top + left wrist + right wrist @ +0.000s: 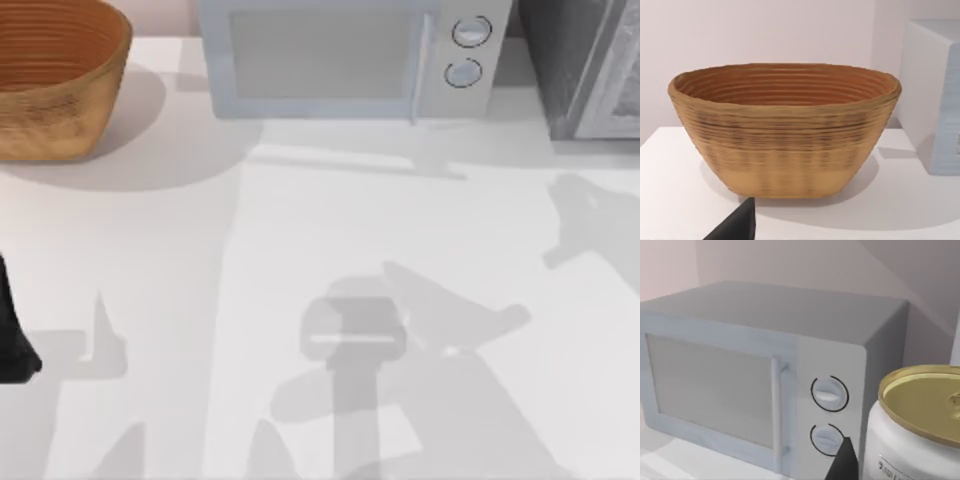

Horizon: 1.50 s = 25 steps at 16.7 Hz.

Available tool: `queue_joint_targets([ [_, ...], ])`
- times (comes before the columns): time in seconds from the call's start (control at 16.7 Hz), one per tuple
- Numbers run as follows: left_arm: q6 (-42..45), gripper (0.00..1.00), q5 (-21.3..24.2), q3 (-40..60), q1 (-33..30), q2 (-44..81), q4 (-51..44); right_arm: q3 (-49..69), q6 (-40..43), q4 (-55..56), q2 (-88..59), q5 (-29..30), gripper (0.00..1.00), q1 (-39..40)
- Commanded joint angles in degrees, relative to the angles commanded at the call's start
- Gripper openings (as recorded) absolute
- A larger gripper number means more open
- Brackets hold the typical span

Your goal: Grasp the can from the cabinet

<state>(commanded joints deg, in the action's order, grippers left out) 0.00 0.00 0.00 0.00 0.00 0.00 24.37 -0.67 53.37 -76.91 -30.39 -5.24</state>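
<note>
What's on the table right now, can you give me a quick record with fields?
basket: woven brown basket, far left corner of the table
microwave: pale blue-grey microwave, far edge, middle; door shut, two round knobs at its right
cabinet: dark grey speckled cabinet, far right corner, right of the microwave
can: white can with a golden lid, close in the right wrist view, beside the microwave's knob end
left arm: dark part of the left arm at the table's left edge

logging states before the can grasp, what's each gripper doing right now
Left gripper: at the top view's left edge, facing the basket; cannot be told.
Right gripper: close beside the can; cannot be told.
</note>
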Motion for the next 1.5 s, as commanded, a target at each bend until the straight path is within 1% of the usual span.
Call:
queue_joint_targets([
  [1.08,0.0,1.0,0.0,0.0,0.0,0.0,0.0,15.71,-0.72,34.91,-51.2,-20.0,0.0,-3.76],
  [1.2,0.0,1.0,0.0,0.0,0.0,0.0,0.0,16.89,-0.62,37.37,-54.36,-21.21,0.0,-4.12],
  [1.5,0.0,1.0,0.0,0.0,0.0,0.0,0.0,17.28,-0.55,38.14,-55.28,-21.53,0.0,-4.25],
])
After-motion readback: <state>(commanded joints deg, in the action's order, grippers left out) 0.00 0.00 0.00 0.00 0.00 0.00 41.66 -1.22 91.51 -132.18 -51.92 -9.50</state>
